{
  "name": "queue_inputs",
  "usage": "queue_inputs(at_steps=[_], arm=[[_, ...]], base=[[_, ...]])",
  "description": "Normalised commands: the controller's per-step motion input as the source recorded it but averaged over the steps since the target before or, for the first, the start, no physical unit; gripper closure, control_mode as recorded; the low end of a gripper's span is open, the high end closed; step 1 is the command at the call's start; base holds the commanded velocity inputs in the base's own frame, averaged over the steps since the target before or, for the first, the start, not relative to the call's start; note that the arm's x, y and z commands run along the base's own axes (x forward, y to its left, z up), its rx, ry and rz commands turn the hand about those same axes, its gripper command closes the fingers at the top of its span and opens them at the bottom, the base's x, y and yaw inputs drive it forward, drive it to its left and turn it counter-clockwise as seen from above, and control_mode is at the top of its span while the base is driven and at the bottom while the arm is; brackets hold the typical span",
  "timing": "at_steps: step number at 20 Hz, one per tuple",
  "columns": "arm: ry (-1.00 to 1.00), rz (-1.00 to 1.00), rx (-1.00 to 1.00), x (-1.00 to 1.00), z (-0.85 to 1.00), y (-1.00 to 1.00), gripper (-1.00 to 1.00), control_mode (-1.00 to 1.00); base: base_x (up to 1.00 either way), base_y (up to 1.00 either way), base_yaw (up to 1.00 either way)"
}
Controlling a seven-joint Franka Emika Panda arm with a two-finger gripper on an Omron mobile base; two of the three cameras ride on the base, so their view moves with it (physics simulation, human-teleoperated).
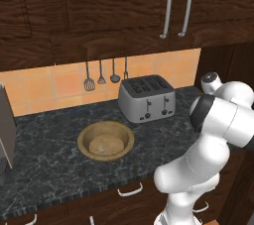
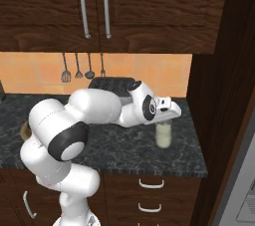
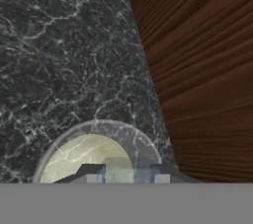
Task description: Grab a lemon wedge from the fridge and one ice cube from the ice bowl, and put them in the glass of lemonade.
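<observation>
The glass of lemonade [image 2: 164, 138] stands on the dark marble counter beside a tall wooden side panel. In the hand view I look straight down into the glass of lemonade [image 3: 79, 154]. My gripper [image 2: 166, 120] hangs just above its rim. There my gripper [image 3: 126, 174] is empty over the near edge of the liquid. The tan ice bowl [image 1: 105, 140] sits mid-counter with a small clear piece inside. The lemon wedge is out of view. A grey steel strip at lower right looks like the fridge [image 2: 245, 197].
A silver toaster [image 1: 147, 97] stands behind the bowl against the orange tiled wall. Utensils [image 1: 101, 76] hang on that wall. Dark wall cabinets [image 2: 94, 6] overhang the counter. The wooden side panel [image 3: 202, 70] rises close to the right of the glass. A grey appliance [image 1: 5, 125] sits at the far left.
</observation>
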Motion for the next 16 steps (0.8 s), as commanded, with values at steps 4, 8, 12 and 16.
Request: queue_inputs(at_steps=[4, 8, 12, 16], arm=[[0.00, -0.03, 0.00, 0.00, 0.00, 0.00, -1.00, -1.00], [0.00, -0.01, 0.00, 0.00, 0.00, 0.00, -1.00, -1.00], [0.00, -0.03, 0.00, 0.00, 0.00, 0.00, -1.00, -1.00], [0.00, -0.05, 0.00, 0.00, 0.00, -0.07, -1.00, -1.00]], base=[[0.00, 0.00, 0.00], [0.00, 0.00, 0.00], [0.00, 0.00, 0.00], [0.00, 0.00, 0.00]])
